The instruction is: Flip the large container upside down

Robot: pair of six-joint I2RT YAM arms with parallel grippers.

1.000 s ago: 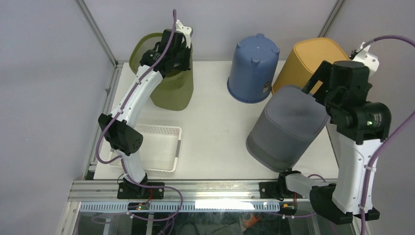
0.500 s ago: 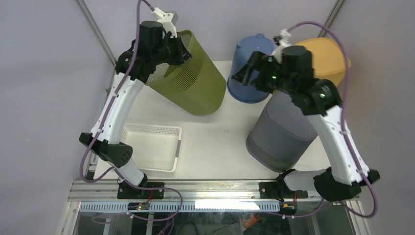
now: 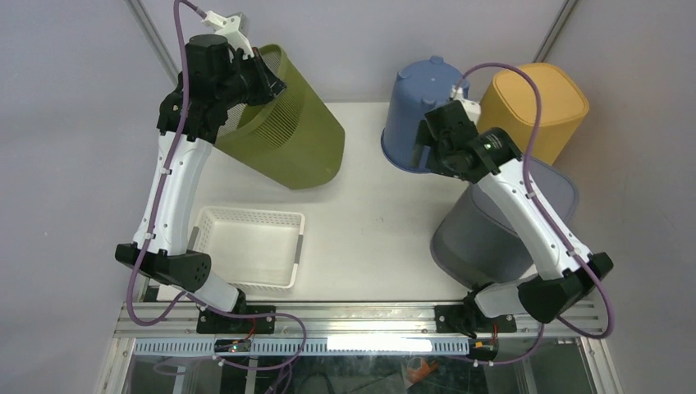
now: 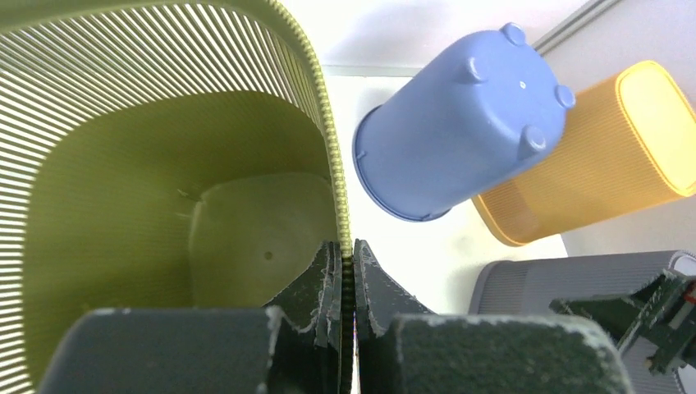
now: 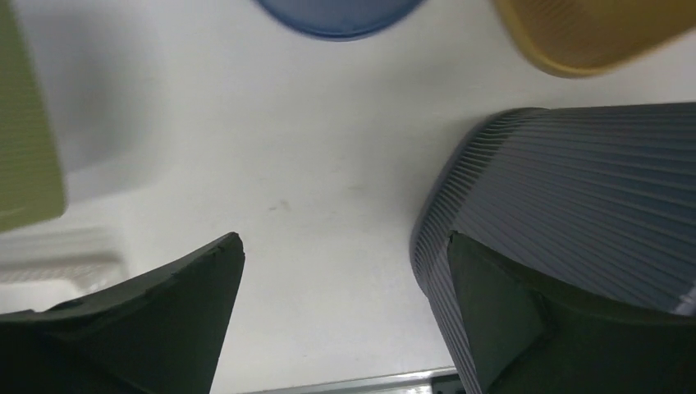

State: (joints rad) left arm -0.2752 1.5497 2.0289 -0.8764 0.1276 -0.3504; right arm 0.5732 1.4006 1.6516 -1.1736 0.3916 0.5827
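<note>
The large olive-green ribbed container is tilted at the back left, base off the table and open mouth raised toward the back left. My left gripper is shut on its rim. In the left wrist view the fingers pinch the rim, one inside and one outside, with the container's hollow inside in sight. My right gripper is open and empty above the table, between the blue container and the grey one. In the right wrist view its jaws stand wide apart over bare table.
A blue container stands upside down at the back, a yellow one beside it. A grey ribbed container stands at the right under my right arm, close to my right finger. A white basket lies front left.
My left arm has lifted the green container's rim up and back to the left, tilting it over. My right arm has swung from the far right to the table's middle.
</note>
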